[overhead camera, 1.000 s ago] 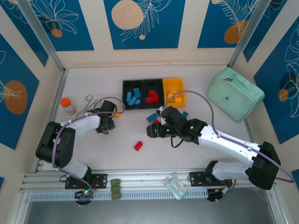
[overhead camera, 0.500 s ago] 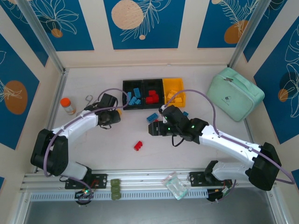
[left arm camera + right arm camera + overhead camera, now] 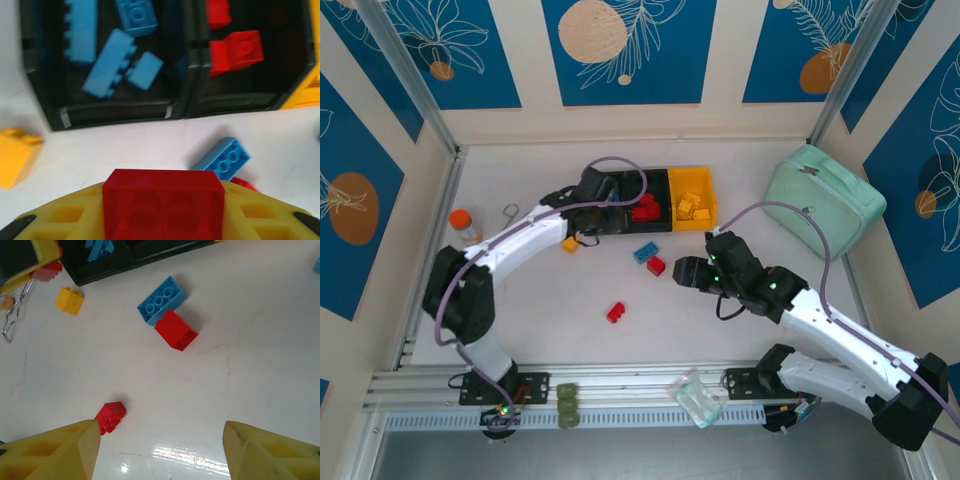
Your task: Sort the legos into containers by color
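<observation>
Left gripper (image 3: 592, 192) has swung up from the open table to hang over the left end of the containers (image 3: 642, 231), its fingers clamped on a red lego (image 3: 163, 200) — in the wrist view the black bin of blue pieces and the black bin of red pieces lie just ahead. Right gripper (image 3: 682, 272) has drawn back to the right, clear of the blue brick (image 3: 645, 252) and red brick (image 3: 656, 265) that lie touching each other on the table; its jaws stand apart and hold nothing. A small red brick (image 3: 616, 312) lies loose nearer the arm bases, and a yellow brick (image 3: 570, 244) lies loose just in front of the left black bin — neither has shifted.
</observation>
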Controlling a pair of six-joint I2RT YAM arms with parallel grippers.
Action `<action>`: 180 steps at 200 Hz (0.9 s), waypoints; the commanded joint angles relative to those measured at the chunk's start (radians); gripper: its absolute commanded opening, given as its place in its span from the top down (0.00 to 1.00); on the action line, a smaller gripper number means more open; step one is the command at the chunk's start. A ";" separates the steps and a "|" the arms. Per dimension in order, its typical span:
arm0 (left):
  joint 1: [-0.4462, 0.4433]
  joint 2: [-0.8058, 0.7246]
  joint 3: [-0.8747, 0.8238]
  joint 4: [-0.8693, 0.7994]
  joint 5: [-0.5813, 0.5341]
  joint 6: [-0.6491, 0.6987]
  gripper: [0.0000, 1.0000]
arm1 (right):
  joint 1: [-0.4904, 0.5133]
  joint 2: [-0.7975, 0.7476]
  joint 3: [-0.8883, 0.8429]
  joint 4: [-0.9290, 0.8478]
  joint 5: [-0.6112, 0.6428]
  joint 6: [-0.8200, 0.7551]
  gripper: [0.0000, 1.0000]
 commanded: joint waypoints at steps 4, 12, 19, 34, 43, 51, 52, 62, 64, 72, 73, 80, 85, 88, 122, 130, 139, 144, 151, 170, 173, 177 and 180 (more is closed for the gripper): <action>-0.022 0.105 0.134 -0.052 0.032 0.040 0.58 | -0.007 -0.047 -0.024 -0.048 0.026 0.038 0.34; -0.024 0.142 0.178 -0.059 0.034 0.048 0.58 | -0.009 -0.057 -0.031 -0.053 0.028 0.044 0.34; -0.025 0.176 0.219 -0.072 0.034 0.054 0.58 | -0.007 -0.063 -0.037 -0.054 0.029 0.048 0.34; -0.025 0.245 0.312 -0.102 0.028 0.069 0.58 | -0.007 -0.071 -0.047 -0.056 0.025 0.057 0.34; -0.025 0.285 0.366 -0.120 0.025 0.080 0.58 | -0.006 -0.072 -0.048 -0.056 0.025 0.061 0.34; -0.025 0.320 0.420 -0.139 0.020 0.093 0.58 | -0.004 -0.071 -0.050 -0.056 0.024 0.063 0.34; -0.026 0.325 0.424 -0.142 0.017 0.094 0.58 | -0.005 -0.071 -0.050 -0.056 0.025 0.065 0.34; -0.026 0.372 0.495 -0.167 0.007 0.107 0.58 | -0.001 -0.071 -0.051 -0.053 0.025 0.067 0.34; -0.023 0.382 0.505 -0.173 0.005 0.110 0.58 | 0.000 -0.071 -0.051 -0.053 0.025 0.068 0.34; -0.022 0.423 0.571 -0.204 -0.005 0.121 0.58 | 0.002 -0.071 -0.051 -0.052 0.026 0.070 0.34; -0.022 0.428 0.580 -0.207 -0.005 0.122 0.58 | 0.002 -0.071 -0.051 -0.052 0.026 0.069 0.34; -0.020 0.465 0.633 -0.231 -0.013 0.132 0.58 | 0.005 -0.071 -0.050 -0.053 0.028 0.071 0.34; -0.018 0.489 0.668 -0.246 -0.021 0.138 0.58 | 0.005 -0.070 -0.050 -0.054 0.032 0.073 0.34; -0.015 0.503 0.687 -0.253 -0.027 0.139 0.58 | 0.007 -0.070 -0.050 -0.056 0.032 0.073 0.34; 0.013 0.638 0.866 -0.318 -0.029 0.144 0.58 | 0.012 -0.080 -0.045 -0.077 0.045 0.084 0.34; 0.020 0.664 0.900 -0.327 -0.027 0.148 0.57 | 0.012 -0.084 -0.047 -0.080 0.050 0.087 0.34; 0.027 0.690 0.936 -0.339 -0.024 0.152 0.57 | 0.012 -0.088 -0.046 -0.084 0.055 0.088 0.34; 0.029 0.703 0.953 -0.347 -0.023 0.154 0.57 | 0.011 -0.089 -0.046 -0.086 0.056 0.090 0.34; 0.035 0.721 0.984 -0.358 -0.023 0.156 0.57 | 0.011 -0.088 -0.045 -0.088 0.057 0.088 0.34; 0.039 0.752 1.036 -0.375 -0.020 0.164 0.56 | 0.011 -0.088 -0.043 -0.091 0.058 0.090 0.34; 0.040 0.755 1.039 -0.375 -0.020 0.167 0.56 | 0.012 -0.088 -0.044 -0.092 0.059 0.090 0.34; 0.040 0.757 1.043 -0.374 -0.020 0.167 0.55 | 0.011 -0.088 -0.044 -0.091 0.059 0.092 0.34; 0.041 0.758 1.043 -0.375 -0.020 0.167 0.55 | 0.011 -0.088 -0.044 -0.091 0.059 0.092 0.34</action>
